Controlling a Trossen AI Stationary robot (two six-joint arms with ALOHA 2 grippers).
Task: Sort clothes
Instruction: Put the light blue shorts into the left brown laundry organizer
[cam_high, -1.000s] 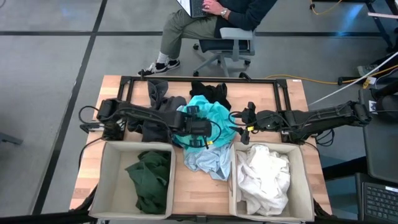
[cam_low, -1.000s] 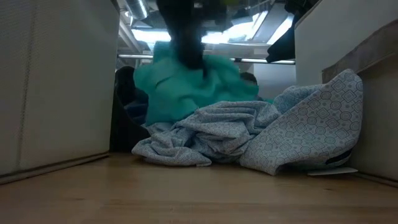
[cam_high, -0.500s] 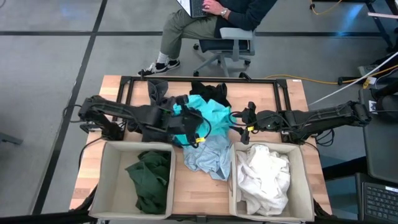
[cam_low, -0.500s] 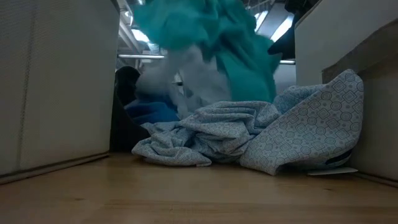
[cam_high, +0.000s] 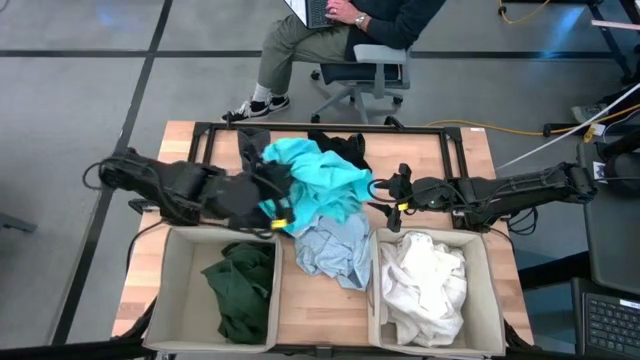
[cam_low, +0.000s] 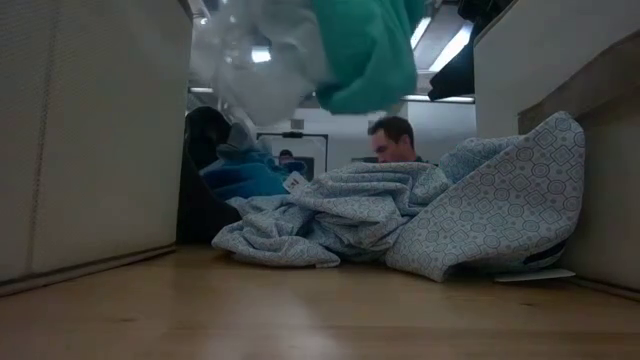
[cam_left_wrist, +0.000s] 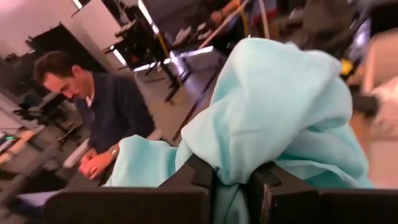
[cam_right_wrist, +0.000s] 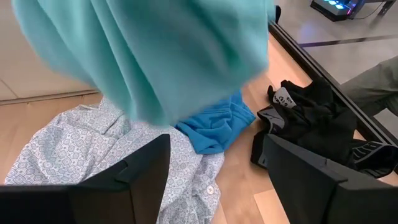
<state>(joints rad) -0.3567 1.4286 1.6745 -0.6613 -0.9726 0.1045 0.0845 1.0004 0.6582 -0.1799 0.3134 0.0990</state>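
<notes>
left gripper (cam_left_wrist: 231, 186): your jaws are pinched together on a fold of the bright turquoise soft fabric garment (cam_high: 315, 185); the cloth bunches over and around both fingers in the left wrist view.
change: over the last second your left arm has pulled back toward its own side of the table and lifted. The turquoise garment came up with it; in the low view it now hangs clear above the pile, where a second ago it sat on it.
under the grip: lifting it uncovered the pale light-blue patterned fabric garment (cam_high: 335, 250), lying bunched up on the wooden table (cam_high: 465, 150) between the two bins, and a crumpled deeper blue cloth (cam_right_wrist: 214, 127) just past it.
beside the grip: dark grey fabric garment (cam_high: 250, 150) is close behind your left gripper, black fabric garment (cam_high: 340, 148) a bit farther along the far edge.
right gripper (cam_high: 392, 190): waiting, fingers spread wide, holding nothing, just beyond the hanging turquoise cloth.
bins: left beige square fabric bin (cam_high: 185, 300) holds the dark green fabric garment (cam_high: 243, 290); right beige square fabric bin (cam_high: 485, 300) holds the white fabric garment (cam_high: 425, 285).
meaning: pick looks clean, one garment separated from the heap. My read is you're headed for the left bin with the green one. Watch the trailing hem, it could drag the light-blue piece.
background: a person (cam_high: 335, 30) sits on a chair beyond the far edge.
</notes>
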